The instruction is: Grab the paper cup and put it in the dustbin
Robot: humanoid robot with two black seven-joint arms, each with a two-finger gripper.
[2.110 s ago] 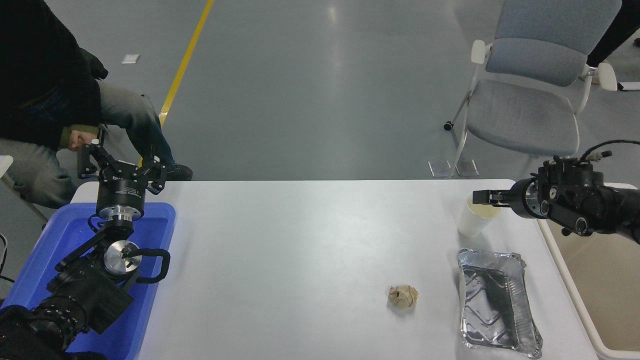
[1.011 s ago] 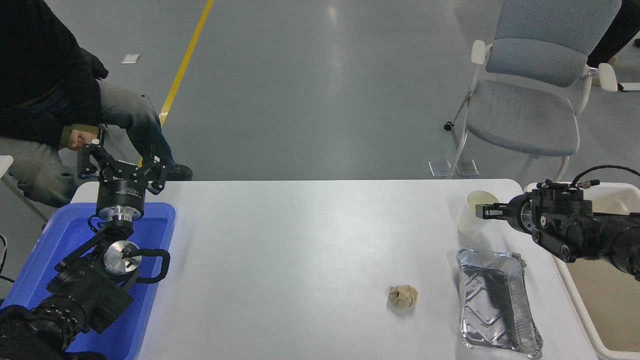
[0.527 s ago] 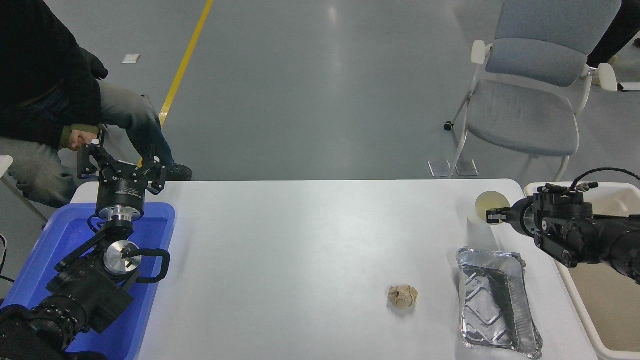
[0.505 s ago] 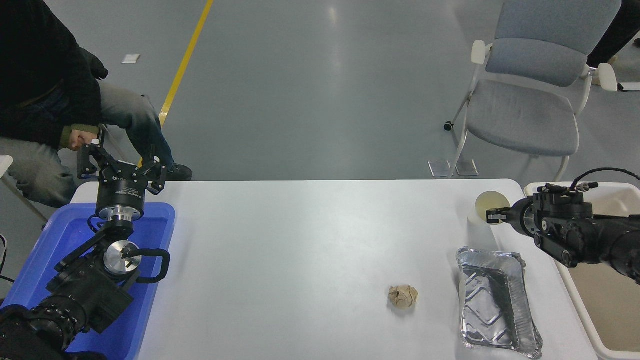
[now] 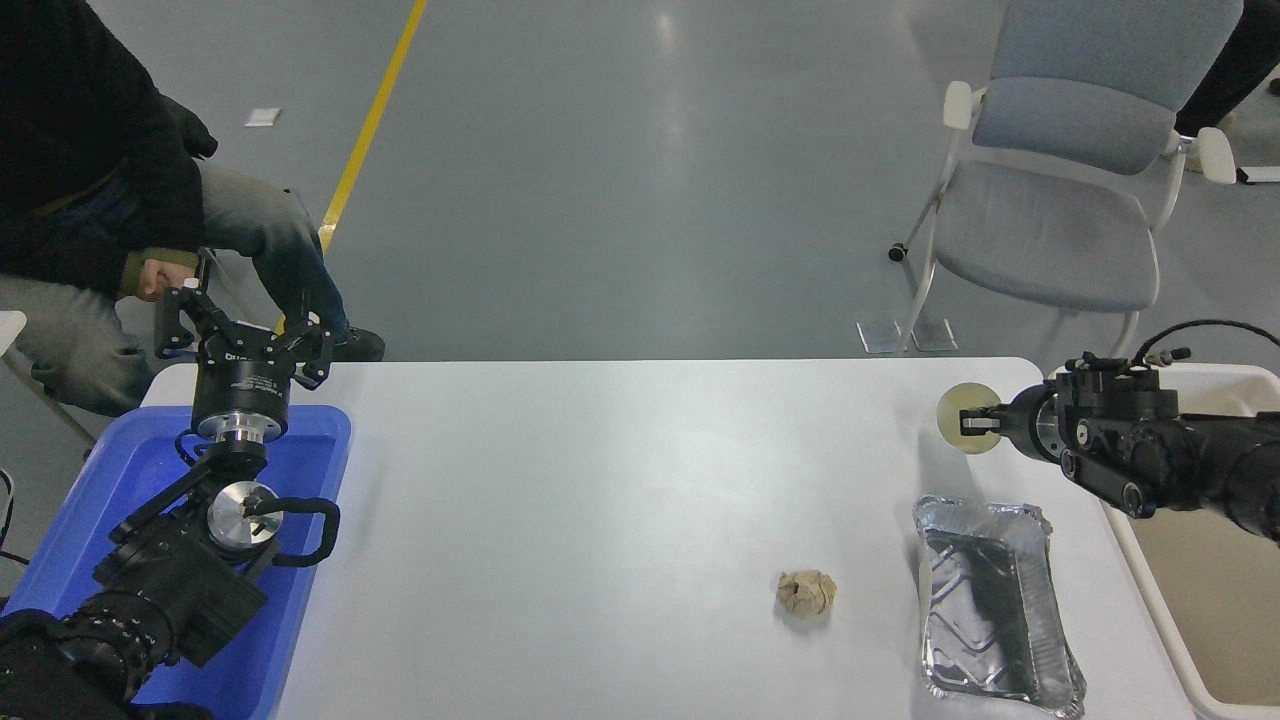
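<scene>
Near the table's far right corner the right gripper [image 5: 972,423] pinches the paper cup [image 5: 962,430] by its rim, lifted and tipped mouth toward the camera, probably for carrying to the beige dustbin [image 5: 1215,378] just beside it; left gripper [image 5: 243,333] parked, fingers spread.

Single head view only, mounted high on the robot's side of the white table [image 5: 620,480]. Faces forward and down across the tabletop toward grey floor beyond. Moderately near: near table edge cut off at bottom. Left arm enters lower left over a blue tub [image 5: 60,560], right arm from the right edge. No second view to compare for overlap.
</scene>
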